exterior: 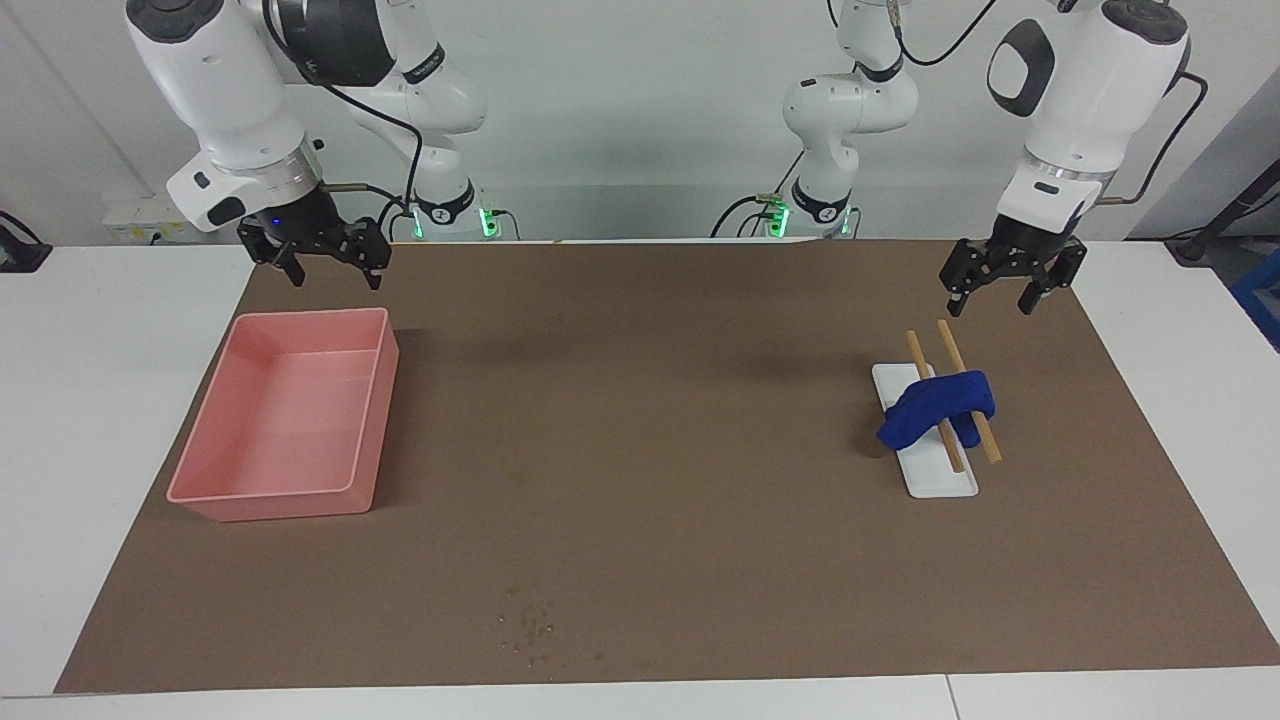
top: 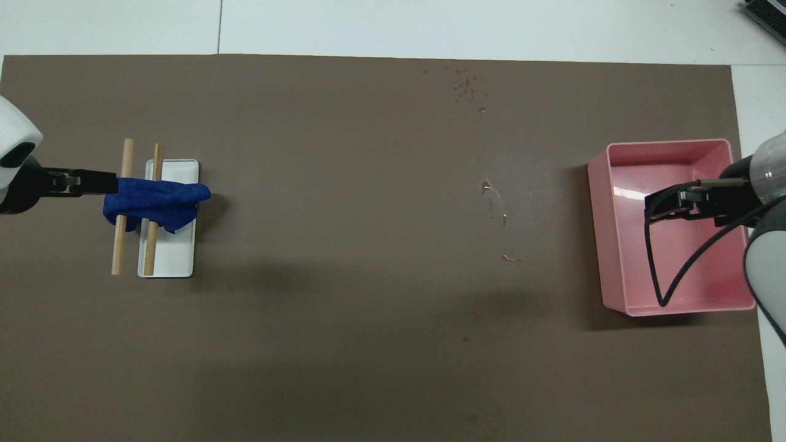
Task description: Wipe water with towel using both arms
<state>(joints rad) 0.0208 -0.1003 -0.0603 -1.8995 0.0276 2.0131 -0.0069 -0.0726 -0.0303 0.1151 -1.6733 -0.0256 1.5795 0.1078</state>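
Note:
The royal-blue towel [exterior: 935,408] lies draped over two wooden sticks [exterior: 985,435], one on a white tray [exterior: 940,480] and one beside it, toward the left arm's end of the mat. It also shows in the overhead view [top: 156,201]. My left gripper [exterior: 992,303] hangs open and empty in the air over the mat beside the tray, apart from the towel; in the overhead view it [top: 98,182] shows at the towel's edge. My right gripper [exterior: 335,275] hangs open and empty over the pink bin [exterior: 280,492]. Water drops [exterior: 530,625] lie on the mat, farthest from the robots.
The pink bin [top: 614,245] stands at the right arm's end of the brown mat [exterior: 640,420]. More small drops [top: 491,196] lie mid-mat, with a cluster [top: 468,89] farther out. The tray [top: 172,261] and sticks [top: 120,245] lie lengthwise away from the robots.

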